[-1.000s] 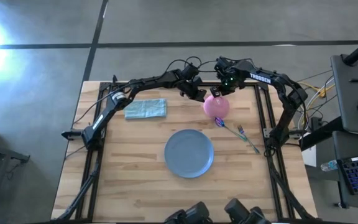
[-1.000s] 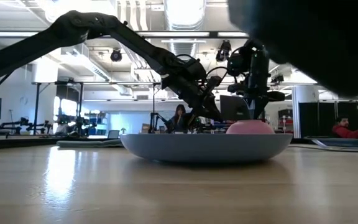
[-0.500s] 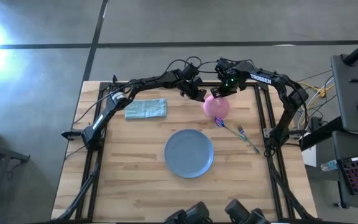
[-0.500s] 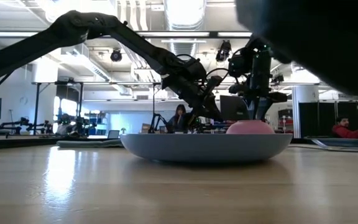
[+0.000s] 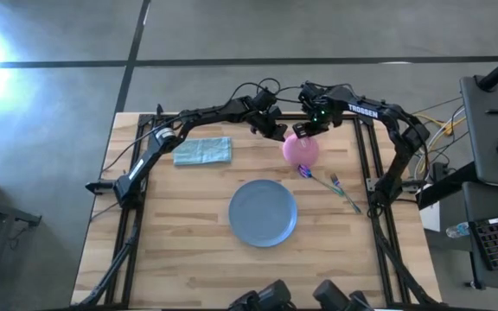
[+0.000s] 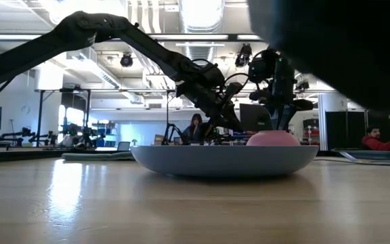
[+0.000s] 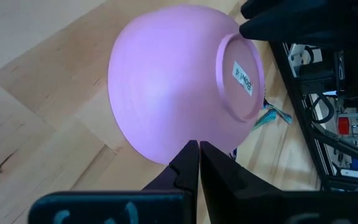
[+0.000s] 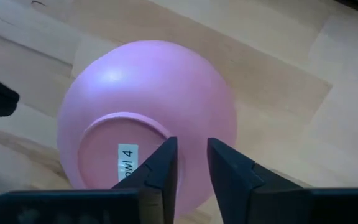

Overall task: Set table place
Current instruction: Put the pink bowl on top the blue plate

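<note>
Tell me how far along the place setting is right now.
Early. Done: the round blue plate sits alone mid-table. In hand: both grippers hover by the upside-down pink bowl, left gripper shut, right gripper slightly open; neither grips it. Left: the bowl needs turning over, and the purple-headed spoon and pale green fork lie loose right of the plate.

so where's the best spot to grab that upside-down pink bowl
Probably the raised foot ring around the base of the round pink plastic bowl, which faces up because the bowl lies inverted on the wooden table. Coming from above, the right gripper hangs there with fingers slightly apart. The smooth domed wall would likely slip.
</note>
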